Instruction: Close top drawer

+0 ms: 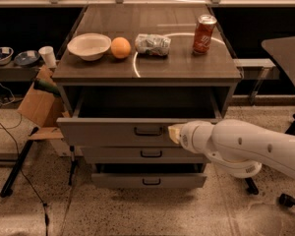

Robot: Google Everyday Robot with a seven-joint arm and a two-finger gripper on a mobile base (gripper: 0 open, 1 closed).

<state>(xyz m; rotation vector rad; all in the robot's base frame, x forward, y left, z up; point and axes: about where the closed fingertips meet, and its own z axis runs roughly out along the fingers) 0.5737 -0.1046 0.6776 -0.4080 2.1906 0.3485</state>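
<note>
The top drawer point(108, 132) is the wide grey one just under the counter. It stands partly pulled out, with its deep dark box open above the front. Its small dark pull handle point(148, 131) sits at the centre of the front. My gripper point(175, 133) is at the end of the white arm point(246, 149) that comes in from the right. Its tip is against the drawer front, just right of the handle.
On the counter point(187, 68) stand a white bowl point(89, 45), an orange point(120, 47), a crumpled bag point(152, 44) and a red can point(204, 34). Below are the middle drawer point(151, 154) and the bottom drawer point(150, 181), slightly out. A cardboard box point(39, 102) is at the left and a dark table point(285, 58) at the right.
</note>
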